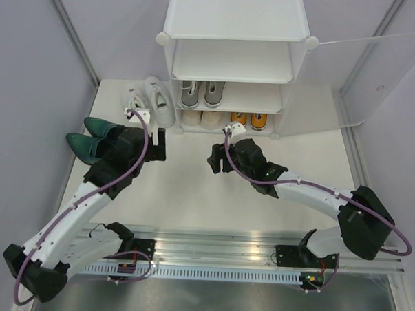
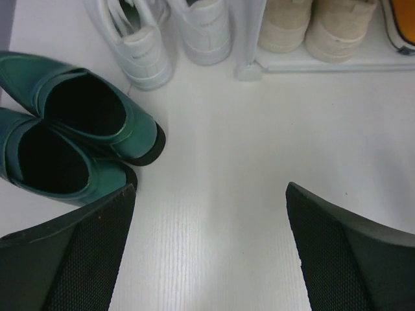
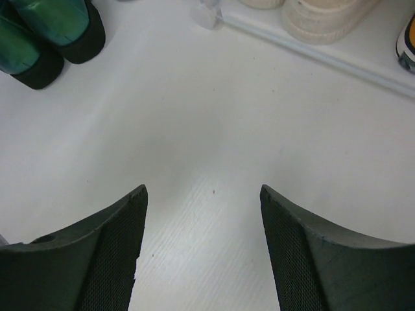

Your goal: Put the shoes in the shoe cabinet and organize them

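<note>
Green glossy pr of pointed shoes (image 1: 91, 138) lies far L on the white table (image 1: 192, 189), outside the shoe cabinet (image 1: 238, 15). The two are side by side and touching, toes pointing L. Behind them the white sneakers (image 1: 151, 101) also sit on the table, just beside the cabinet's L bottom corner, not inside.

L gripper (image 2: 209, 188) hovers near the green heels, jaws spread wide, only bare table between the pads, holding nothing.

The cabinet stands at the back, centre. Grey lace-ups (image 1: 202, 93) are on the shelf above the bottom one. Bottom level holds the cream pr (image 1: 202, 118) on the L w/ the orange white-toed pr (image 1: 249, 119) to its R.

R gripper (image 3: 202, 188) hangs over open table in front of the cabinet. Its jaws are apart and empty, less wide than the L ones.

Frosted door (image 1: 376, 73) is swung open at far R.
</note>
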### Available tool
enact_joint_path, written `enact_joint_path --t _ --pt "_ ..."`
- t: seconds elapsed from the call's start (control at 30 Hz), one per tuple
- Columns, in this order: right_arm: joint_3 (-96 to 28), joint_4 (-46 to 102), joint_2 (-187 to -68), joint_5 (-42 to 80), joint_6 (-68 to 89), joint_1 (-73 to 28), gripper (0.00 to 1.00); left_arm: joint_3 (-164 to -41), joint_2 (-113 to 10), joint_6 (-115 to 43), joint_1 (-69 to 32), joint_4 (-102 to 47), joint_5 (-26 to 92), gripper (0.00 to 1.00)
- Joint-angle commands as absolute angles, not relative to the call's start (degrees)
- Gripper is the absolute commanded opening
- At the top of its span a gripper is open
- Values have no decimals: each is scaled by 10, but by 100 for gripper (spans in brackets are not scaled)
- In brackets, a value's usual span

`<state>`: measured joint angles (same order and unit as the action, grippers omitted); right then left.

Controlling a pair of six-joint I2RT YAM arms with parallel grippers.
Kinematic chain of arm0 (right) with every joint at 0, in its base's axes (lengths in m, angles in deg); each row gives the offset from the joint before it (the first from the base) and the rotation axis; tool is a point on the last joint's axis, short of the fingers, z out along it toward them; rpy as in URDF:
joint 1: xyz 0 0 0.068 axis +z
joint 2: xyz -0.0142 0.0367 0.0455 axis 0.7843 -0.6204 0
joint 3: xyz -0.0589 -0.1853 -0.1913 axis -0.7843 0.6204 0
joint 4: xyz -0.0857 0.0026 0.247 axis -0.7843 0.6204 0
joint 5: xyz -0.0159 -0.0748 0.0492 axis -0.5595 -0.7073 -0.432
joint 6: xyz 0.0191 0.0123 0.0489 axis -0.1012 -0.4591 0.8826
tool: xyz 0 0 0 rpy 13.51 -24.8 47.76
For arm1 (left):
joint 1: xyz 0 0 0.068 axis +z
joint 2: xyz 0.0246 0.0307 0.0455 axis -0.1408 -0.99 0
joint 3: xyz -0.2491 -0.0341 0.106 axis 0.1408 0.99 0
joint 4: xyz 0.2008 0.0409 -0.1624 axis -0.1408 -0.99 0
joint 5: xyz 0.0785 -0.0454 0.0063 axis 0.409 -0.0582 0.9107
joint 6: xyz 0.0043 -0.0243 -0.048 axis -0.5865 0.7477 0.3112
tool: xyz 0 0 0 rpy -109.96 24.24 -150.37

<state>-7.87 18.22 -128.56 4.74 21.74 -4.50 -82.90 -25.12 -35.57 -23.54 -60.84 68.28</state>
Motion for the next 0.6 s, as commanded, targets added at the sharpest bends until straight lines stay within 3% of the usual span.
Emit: enact_joint_path --t 0.0,0.07,0.23,0.57 --pt "-35 164 -1196 36 247 -45 74 -873 -321 -303 -161 -654 636 100" --pt "9 165 -1144 21 258 -44 74 -872 -340 -261 -93 -650 597 100" --pt "71 201 -1042 -4 269 -45 76 -879 -385 -159 -28 -657 558 100" --pt "142 243 -870 -48 269 -45 76 -925 -530 -21 138 -669 569 99"
